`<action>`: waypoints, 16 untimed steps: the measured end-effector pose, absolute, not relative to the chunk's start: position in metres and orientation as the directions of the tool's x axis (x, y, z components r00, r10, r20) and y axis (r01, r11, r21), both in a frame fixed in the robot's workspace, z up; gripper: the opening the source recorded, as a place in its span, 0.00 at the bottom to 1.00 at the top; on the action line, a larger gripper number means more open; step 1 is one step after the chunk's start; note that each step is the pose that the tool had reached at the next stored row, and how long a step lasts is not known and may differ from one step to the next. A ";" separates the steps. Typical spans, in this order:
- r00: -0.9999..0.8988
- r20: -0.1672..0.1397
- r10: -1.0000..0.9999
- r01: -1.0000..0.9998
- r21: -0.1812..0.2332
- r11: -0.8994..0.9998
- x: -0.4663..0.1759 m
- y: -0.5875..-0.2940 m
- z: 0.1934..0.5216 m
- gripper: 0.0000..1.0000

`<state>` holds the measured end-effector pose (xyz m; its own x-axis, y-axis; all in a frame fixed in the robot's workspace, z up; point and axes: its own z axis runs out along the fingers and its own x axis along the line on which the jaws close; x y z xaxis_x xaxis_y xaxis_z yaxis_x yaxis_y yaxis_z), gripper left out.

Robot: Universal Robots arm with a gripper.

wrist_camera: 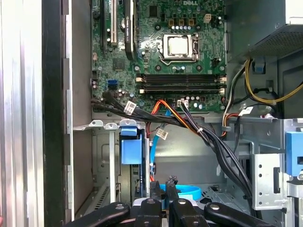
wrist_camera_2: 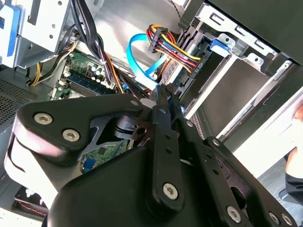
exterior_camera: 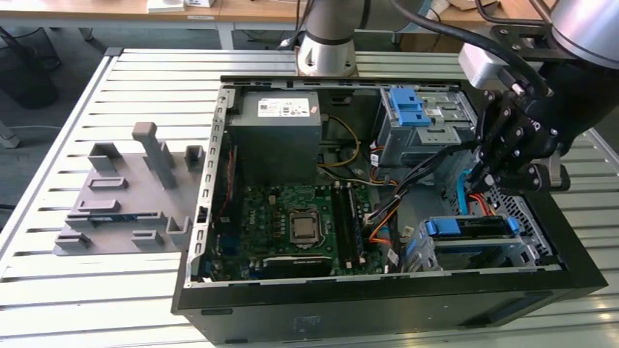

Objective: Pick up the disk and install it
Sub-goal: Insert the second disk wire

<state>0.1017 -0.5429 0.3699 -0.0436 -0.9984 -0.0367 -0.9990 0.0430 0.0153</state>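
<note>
We see the open computer case (exterior_camera: 387,290), the disk (exterior_camera: 472,228) already seated in its lower bay, and the gripper (exterior_camera: 480,161) poised above, jaws closed on the light-blue cable. Installation looks finished; pressing home remains, we judge.

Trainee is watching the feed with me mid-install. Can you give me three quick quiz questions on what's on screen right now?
1. True or false: in the exterior view, the gripper hangs over the grey fixture plate beside the computer.
2. In the second wrist view, what colour is the flat cable looping just beyond the gripper? A) light blue B) green C) white
3. What does the open computer case stand on?

Key
1. False: it hangs over the open case, toward the exterior view's right, while the fixture plate lies on the left.
2. A
3. A slatted metal table.
</note>
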 end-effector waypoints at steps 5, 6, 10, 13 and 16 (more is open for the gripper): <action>-0.044 -0.039 -0.998 -0.999 0.017 0.043 0.102 -0.546 0.367 0.16; -0.044 -0.039 -0.998 -0.999 0.017 0.043 0.102 -0.547 0.366 0.16; -0.044 -0.039 -0.998 -0.999 0.017 0.043 0.102 -0.549 0.362 0.16; -0.044 -0.039 -0.998 -0.999 0.017 0.043 0.102 -0.550 0.359 0.16; -0.044 -0.027 -0.999 -0.999 0.017 0.043 0.102 -0.551 0.357 0.16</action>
